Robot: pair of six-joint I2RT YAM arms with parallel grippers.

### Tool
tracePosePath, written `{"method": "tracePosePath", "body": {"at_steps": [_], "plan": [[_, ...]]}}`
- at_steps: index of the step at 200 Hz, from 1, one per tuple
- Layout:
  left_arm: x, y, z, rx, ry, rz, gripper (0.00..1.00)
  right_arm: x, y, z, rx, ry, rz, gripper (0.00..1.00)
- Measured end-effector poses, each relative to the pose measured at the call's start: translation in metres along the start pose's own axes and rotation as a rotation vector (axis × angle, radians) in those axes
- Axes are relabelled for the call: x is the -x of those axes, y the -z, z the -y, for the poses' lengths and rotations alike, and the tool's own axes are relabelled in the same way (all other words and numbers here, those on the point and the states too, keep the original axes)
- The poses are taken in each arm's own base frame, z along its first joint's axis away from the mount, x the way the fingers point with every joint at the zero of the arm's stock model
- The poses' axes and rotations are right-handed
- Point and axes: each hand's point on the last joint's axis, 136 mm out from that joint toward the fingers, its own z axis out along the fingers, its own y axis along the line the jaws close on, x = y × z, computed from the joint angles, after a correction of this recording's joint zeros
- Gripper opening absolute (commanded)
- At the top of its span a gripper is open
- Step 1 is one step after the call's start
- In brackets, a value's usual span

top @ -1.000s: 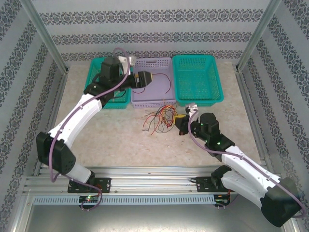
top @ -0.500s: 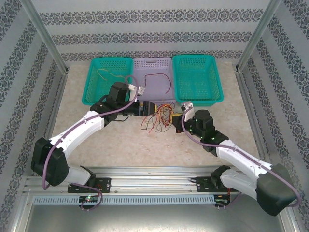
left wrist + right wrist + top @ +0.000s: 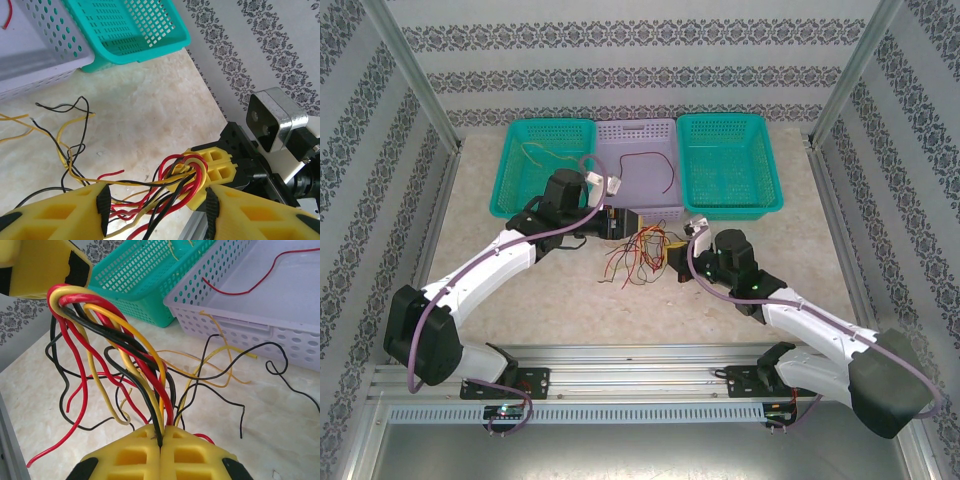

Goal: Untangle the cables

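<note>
A tangle of thin yellow, red and black cables [image 3: 638, 252] lies on the table in front of the baskets. My right gripper [image 3: 672, 262] is shut on one end of the bundle; in the right wrist view the cables [image 3: 115, 340] rise in a loop out of its closed fingertips [image 3: 161, 440]. My left gripper [image 3: 156, 210] stands open astride the same loop of cables [image 3: 165, 190], pads on either side and apart from them. From above, the left gripper [image 3: 628, 230] sits just left of the right one. One left finger [image 3: 45, 265] shows beside the loop's top.
Three baskets line the back: a teal basket [image 3: 545, 165] holding a yellow wire, a lavender basket [image 3: 638, 165] holding a red wire [image 3: 250, 285], and a teal basket [image 3: 728, 160]. Loose cable ends [image 3: 65, 130] spread over the table toward the left. Metal rails run along the near edge.
My left arm has come down from over the baskets to the bundle, and its jaws have narrowed. The right gripper has shifted left with the cables.
</note>
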Motion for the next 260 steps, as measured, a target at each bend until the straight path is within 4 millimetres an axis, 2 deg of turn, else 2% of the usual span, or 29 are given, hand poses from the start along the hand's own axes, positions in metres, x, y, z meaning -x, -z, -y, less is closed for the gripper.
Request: {"method": "tracePosePath", "body": {"at_steps": [23,68,107,126,144,158,188,212,260], "plan": [[-0.005,-0.001,0.002,-0.004,-0.027,-0.021,0.44,0.002,0.002,-0.001,0.002,0.003,0.008,0.0],[-0.028,-0.007,0.012,-0.021,-0.089,-0.099,0.42,0.006,0.004,-0.003,0.007,0.007,0.022,0.0],[-0.031,-0.008,0.01,-0.014,-0.106,-0.116,0.34,0.006,0.005,-0.004,0.008,0.008,0.024,0.0],[-0.032,-0.008,0.009,-0.01,-0.113,-0.122,0.34,0.005,0.005,-0.003,0.007,0.008,0.023,0.0],[-0.031,-0.008,0.008,-0.001,-0.127,-0.121,0.48,0.004,0.005,-0.003,0.007,0.007,0.021,0.0],[-0.029,-0.005,0.006,0.02,-0.139,-0.109,0.51,0.005,0.005,-0.003,0.007,0.007,0.021,0.0],[-0.02,0.007,0.012,0.04,-0.17,-0.061,0.4,0.003,0.004,-0.002,0.006,0.005,0.016,0.0],[-0.018,0.009,0.013,0.046,-0.179,-0.049,0.36,0.003,0.004,-0.002,0.006,0.005,0.015,0.0],[-0.019,0.008,0.012,0.047,-0.175,-0.056,0.38,0.002,0.004,-0.004,0.012,0.005,0.013,0.0]]}}
